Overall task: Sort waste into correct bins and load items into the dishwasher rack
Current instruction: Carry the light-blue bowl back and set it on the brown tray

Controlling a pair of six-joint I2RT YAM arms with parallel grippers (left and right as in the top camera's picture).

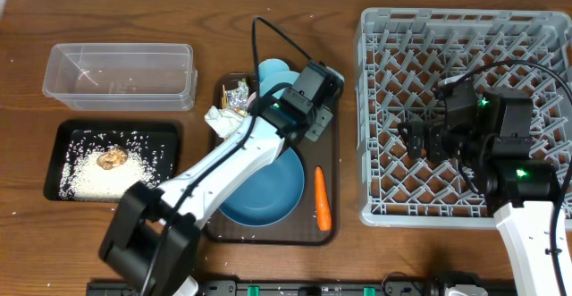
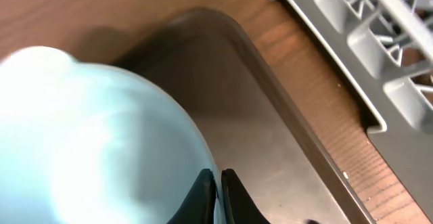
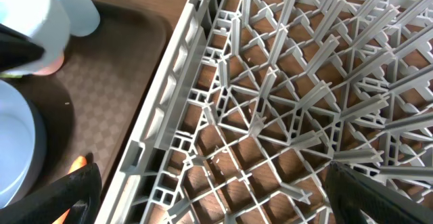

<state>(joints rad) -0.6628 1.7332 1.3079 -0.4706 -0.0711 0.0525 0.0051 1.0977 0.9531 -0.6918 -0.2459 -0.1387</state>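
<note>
My left gripper [image 2: 218, 190] is shut on the rim of a light blue cup [image 2: 101, 136] over the right part of the brown serving tray [image 1: 326, 229]; in the overhead view the arm [image 1: 308, 108] hides only part of the cup. Another light blue cup [image 1: 271, 71] and the large dark blue bowl [image 1: 268, 193] sit on that tray, with the carrot [image 1: 322, 198], wrapper [image 1: 236, 94] and napkin [image 1: 219, 119]. A bit of pink [image 3: 51, 63] shows under the held cup. My right gripper [image 3: 223, 197] is open and empty over the grey rack [image 1: 375, 108]. Chopsticks show beside the wrapper.
The clear tub [image 1: 121, 74] stands at the back left. In front of it the black tray [image 1: 63, 135] holds rice [image 1: 89, 178] and the brownish lump [image 1: 112, 157]. The rack's left wall [image 3: 169, 95] runs close beside the serving tray.
</note>
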